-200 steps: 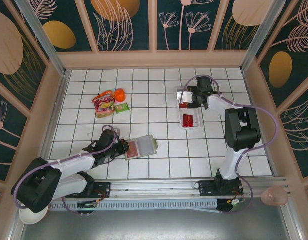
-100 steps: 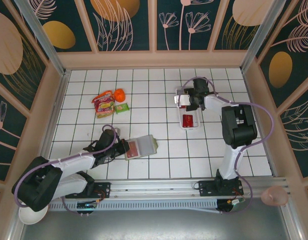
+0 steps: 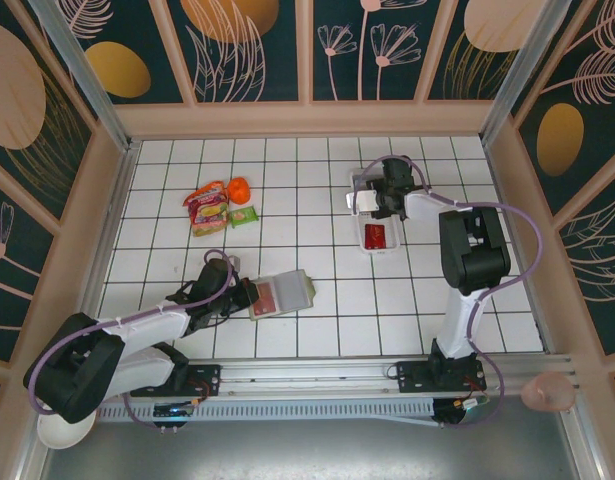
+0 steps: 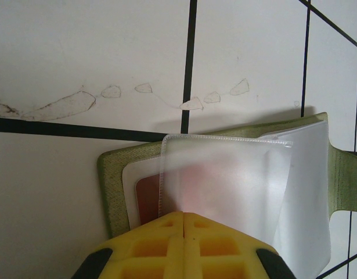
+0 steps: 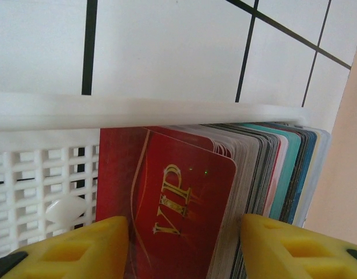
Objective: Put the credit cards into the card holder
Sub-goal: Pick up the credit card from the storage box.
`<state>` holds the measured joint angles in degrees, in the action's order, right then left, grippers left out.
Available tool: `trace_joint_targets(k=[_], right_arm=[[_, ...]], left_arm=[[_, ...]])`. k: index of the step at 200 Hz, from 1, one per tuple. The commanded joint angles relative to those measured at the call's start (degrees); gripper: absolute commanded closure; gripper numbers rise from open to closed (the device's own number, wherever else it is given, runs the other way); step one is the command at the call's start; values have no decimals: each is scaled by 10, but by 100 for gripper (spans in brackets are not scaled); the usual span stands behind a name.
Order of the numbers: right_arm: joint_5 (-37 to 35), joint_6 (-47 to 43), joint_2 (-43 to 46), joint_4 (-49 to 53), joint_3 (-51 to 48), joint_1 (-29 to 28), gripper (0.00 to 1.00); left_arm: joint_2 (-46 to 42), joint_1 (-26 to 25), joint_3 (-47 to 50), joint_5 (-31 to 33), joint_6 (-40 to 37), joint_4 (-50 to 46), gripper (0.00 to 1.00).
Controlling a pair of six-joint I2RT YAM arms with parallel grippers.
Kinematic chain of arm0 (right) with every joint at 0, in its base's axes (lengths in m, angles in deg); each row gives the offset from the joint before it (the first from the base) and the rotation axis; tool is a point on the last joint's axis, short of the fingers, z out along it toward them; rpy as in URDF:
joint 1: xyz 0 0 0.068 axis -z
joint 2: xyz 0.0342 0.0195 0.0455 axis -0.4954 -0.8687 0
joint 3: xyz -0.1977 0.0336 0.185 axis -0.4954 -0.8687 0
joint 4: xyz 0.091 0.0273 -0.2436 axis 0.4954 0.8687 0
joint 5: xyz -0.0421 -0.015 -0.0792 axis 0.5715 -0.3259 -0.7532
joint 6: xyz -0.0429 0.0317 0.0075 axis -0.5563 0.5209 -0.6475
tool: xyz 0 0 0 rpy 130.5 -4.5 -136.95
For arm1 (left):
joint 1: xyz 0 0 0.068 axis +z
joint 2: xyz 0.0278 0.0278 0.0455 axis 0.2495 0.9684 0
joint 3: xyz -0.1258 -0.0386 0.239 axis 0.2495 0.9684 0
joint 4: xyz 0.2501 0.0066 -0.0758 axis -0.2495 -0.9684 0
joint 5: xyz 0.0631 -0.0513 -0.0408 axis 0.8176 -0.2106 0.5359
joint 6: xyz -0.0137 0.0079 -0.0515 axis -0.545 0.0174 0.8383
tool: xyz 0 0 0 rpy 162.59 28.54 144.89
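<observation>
The olive-green card holder (image 3: 292, 292) lies open on the near-left tiles, and a red credit card (image 3: 269, 299) sits inside it. My left gripper (image 3: 239, 297) is at its left edge. In the left wrist view the yellow fingertips (image 4: 184, 219) are pressed together, shut, on the clear sleeve (image 4: 230, 174) over that card (image 4: 146, 197) and the green cover (image 4: 110, 186). My right gripper (image 3: 371, 200) hangs over the far end of the white tray (image 3: 389, 251). It is open (image 5: 184, 250), straddling an upright stack of cards fronted by a red VIP card (image 5: 178, 197). Another red card (image 3: 376, 237) lies flat in the tray.
Crinkly red-orange snack packets (image 3: 208, 207), an orange item (image 3: 239, 187) and a small green packet (image 3: 245, 216) lie at the far left. The tray's white lattice wall (image 5: 39, 163) stands just beyond the card stack. Wooden walls ring the tiled floor.
My right gripper has come down a little over the tray's far end. The left arm and the card holder have not moved.
</observation>
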<state>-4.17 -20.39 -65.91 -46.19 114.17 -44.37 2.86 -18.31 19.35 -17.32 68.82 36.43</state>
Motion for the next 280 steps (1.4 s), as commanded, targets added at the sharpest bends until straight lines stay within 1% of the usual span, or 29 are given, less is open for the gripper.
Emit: trace_joint_targets(k=[1,30,96,110,166,183,205,217,246,265,280], right_arm=[[-8,-14,31,-20,-6,-1,49],[-6,-14,33,-13,-4,-1,53],[-4,-13,41,-5,2,0,56],[-6,-14,41,-2,2,-1,60],[-7,-12,44,-1,-2,0,65],[-6,-11,47,-1,-5,-1,69],[-7,-9,54,-1,-11,0,70],[-7,-9,56,-1,-16,0,72],[-7,-5,64,2,-26,-1,76],[-4,1,70,9,-32,-2,81],[-3,6,75,13,-38,-3,82]], left_arm=[[18,0,15,2,-12,-55,100],[19,0,15,0,-12,-53,100],[14,0,18,0,-11,-54,100],[13,0,19,0,-11,-54,100],[10,1,22,0,-9,-53,100],[9,0,22,-1,-9,-52,100],[9,0,25,-1,-9,-49,100],[8,0,26,-2,-8,-48,100],[3,0,30,-3,-8,-47,100],[-1,0,33,-2,-7,-47,100],[-3,0,35,-2,-5,-45,100]])
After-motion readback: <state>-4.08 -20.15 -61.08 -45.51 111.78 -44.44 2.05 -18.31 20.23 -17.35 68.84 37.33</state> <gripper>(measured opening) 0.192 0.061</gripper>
